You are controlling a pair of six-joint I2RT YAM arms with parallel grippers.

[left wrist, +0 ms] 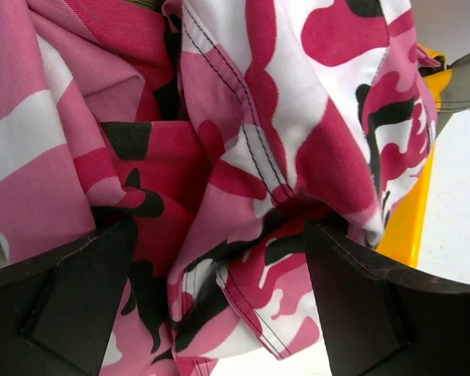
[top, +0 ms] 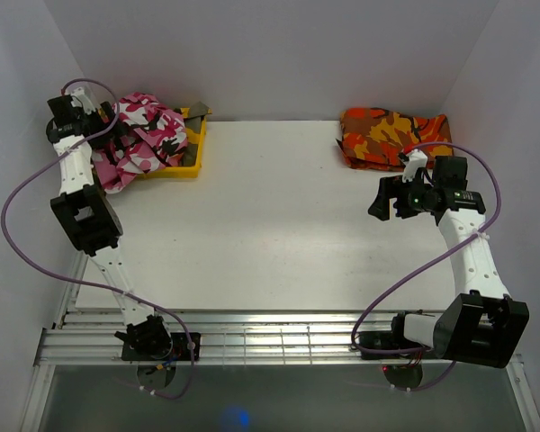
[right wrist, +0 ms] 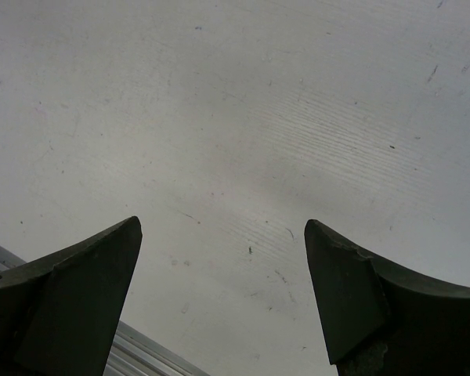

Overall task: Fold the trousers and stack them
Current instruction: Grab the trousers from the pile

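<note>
The pink, white and black camouflage trousers (top: 142,135) lie bunched in a heap at the far left, over a yellow bin (top: 194,153). My left gripper (top: 111,137) is just above the heap. In the left wrist view its jaws stand wide open (left wrist: 219,227), with folds of the trousers (left wrist: 258,117) between and beyond the fingers. My right gripper (top: 382,200) hovers open and empty over the bare white table at the right. The right wrist view shows only table (right wrist: 219,94) between its fingers (right wrist: 102,266).
A folded orange-red camouflage garment (top: 391,135) lies at the far right corner, just behind my right gripper. The yellow bin's edge (left wrist: 407,219) shows beside the trousers. An olive cloth (top: 196,110) peeks from the bin. White walls enclose the table.
</note>
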